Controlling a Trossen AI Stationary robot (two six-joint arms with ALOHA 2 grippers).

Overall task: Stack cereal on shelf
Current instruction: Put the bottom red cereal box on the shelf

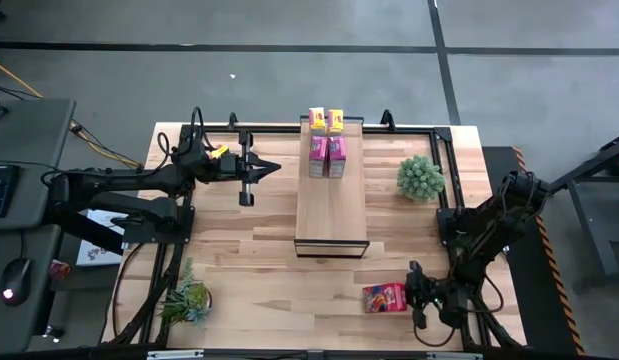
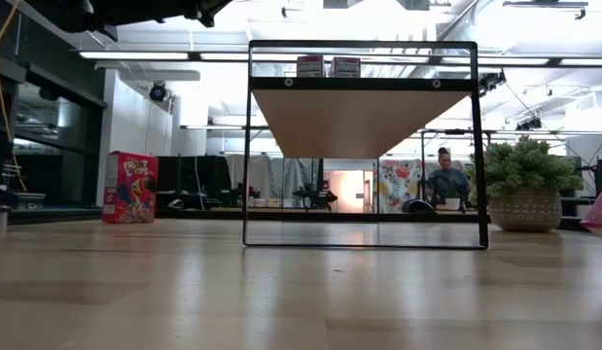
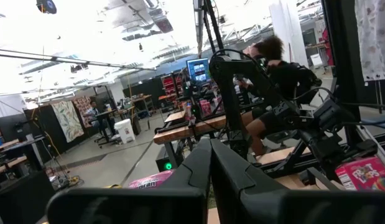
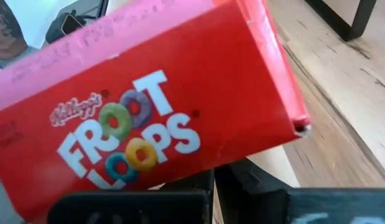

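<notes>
Right gripper pinched shut on the red Froot Loops box at five o'clock on the table. Left gripper also shut but empty, hovering at ten o'clock beside the shelf. Up at twelve o'clock on the shelf, two yellow boxes and two pink boxes parked together, leaving room for more.

Shelf: stood mid-counter.
Four cereal boxes: sat on the shelf's far end.
Froot Loops box: lay near-right, held by right pincer.
</notes>
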